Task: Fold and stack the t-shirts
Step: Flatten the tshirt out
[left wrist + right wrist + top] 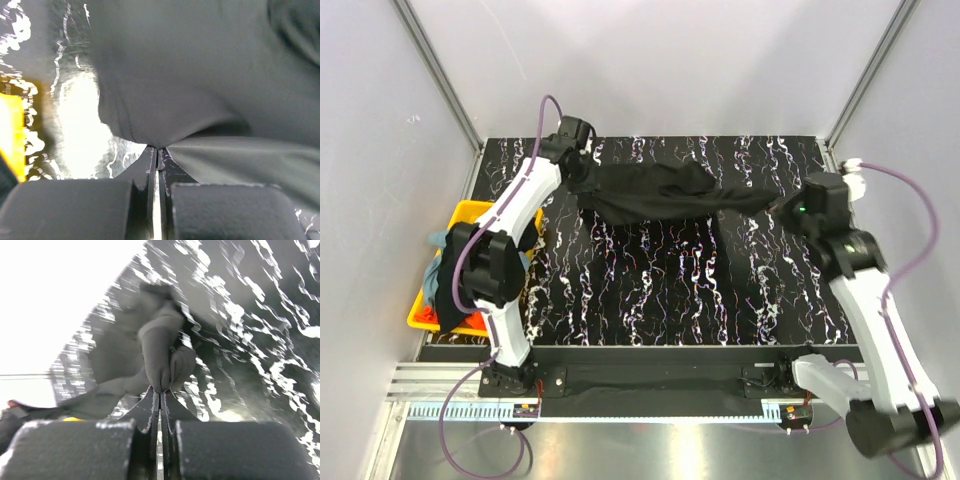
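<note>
A: Shirt position?
B: The black t-shirt (pixel 650 192) is stretched across the table's (pixel 660 300) far half, between both arms.
A: Fingers?
B: The left gripper (pixel 157 151) is clamped on its cloth near the far left corner. The right gripper (pixel 160 391) pinches a fold near the right edge.
A: Elsewhere?
B: A yellow bin (pixel 470 212) at the left edge holds other t-shirts (pixel 440 245).

A table (pixel 660 290) with a black top veined in white fills the cell, closed in by 3 plain pale-grey walls (pixel 660 60) — 2 slanting aluminium posts (pixel 442 75) mark the far corners. A slotted aluminium rail (pixel 430 385) runs along the near edge. Light throws a white glare (pixel 75 115) on the tabletop.
</note>
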